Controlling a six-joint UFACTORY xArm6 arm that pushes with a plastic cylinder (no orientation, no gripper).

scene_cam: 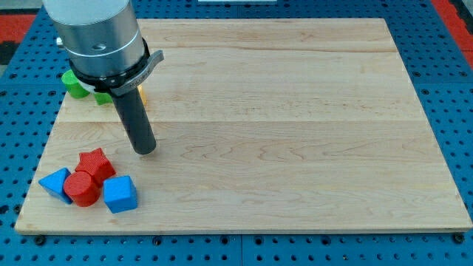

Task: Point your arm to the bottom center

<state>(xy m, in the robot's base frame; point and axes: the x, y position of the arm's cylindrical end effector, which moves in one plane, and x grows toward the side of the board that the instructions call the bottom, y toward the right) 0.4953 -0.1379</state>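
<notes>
Leaning in from the view's top left, the arm's grey cylindrical body carries the dark rod down and slightly rightward, and my tip rests on the wooden bench at its left side, well short of the bottom centre. There is no gripper here, only the rod. Just below and left of my tip sits a cluster: a red star block, a red cylinder, a blue triangular block and a blue cube-like block. Green blocks and an orange block peek out behind the arm.
</notes>
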